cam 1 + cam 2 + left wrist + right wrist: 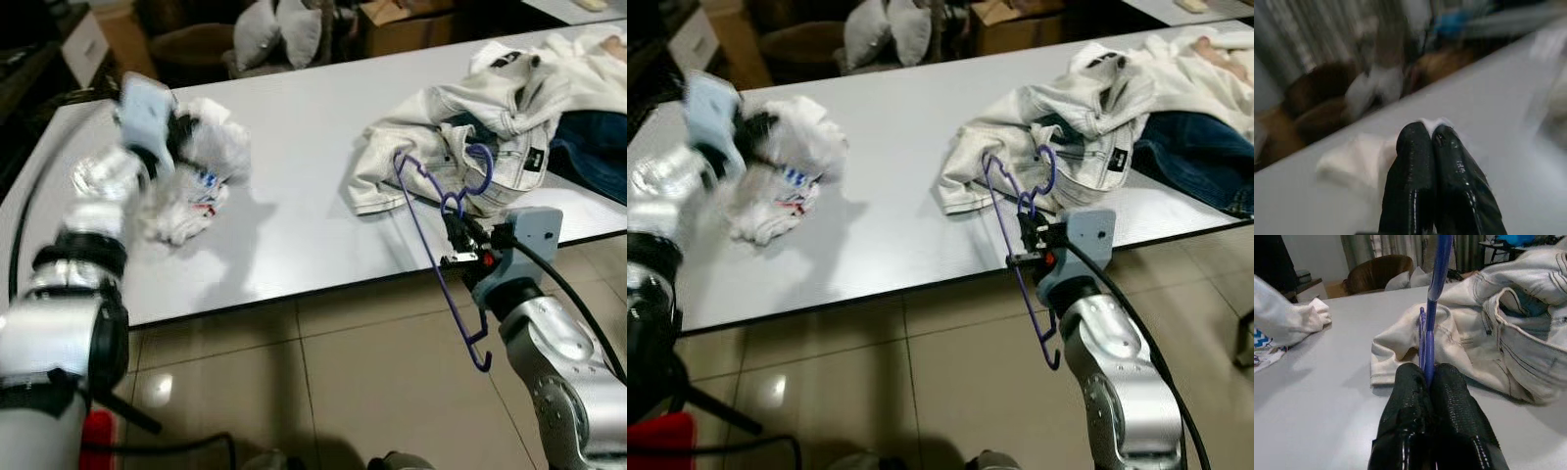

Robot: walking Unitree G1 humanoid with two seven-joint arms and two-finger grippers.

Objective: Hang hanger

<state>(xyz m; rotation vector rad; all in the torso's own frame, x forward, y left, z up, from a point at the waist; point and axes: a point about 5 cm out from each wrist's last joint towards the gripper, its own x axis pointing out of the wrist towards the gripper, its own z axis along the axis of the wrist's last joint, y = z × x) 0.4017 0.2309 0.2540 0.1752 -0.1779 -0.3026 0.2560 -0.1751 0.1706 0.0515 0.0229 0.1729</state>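
A purple wire hanger (pixel 431 230) is held on edge at the table's front right edge, my right gripper (pixel 458 235) shut on it near its hook. Its hook (pixel 480 168) is in front of the cream denim jacket (pixel 470 127) heaped on the white table (pixel 294 166). The right wrist view looks along the hanger (pixel 1430 318) pinched between the black fingers (pixel 1410 406), toward the jacket (pixel 1488 333). My left gripper (pixel 181 132), blurred, is at a white garment with blue and red print (pixel 196 186) on the table's left; its fingers (pixel 1415 166) are pressed together on white cloth (pixel 1430 125).
Blue jeans (pixel 593 152) and more pale clothing (pixel 588 49) lie at the table's right end. Past the far edge stand grey cushions (pixel 279 29), a brown chair (pixel 191 44) and a cardboard box (pixel 407 24). Beige tiled floor (pixel 323 382) runs in front of the table.
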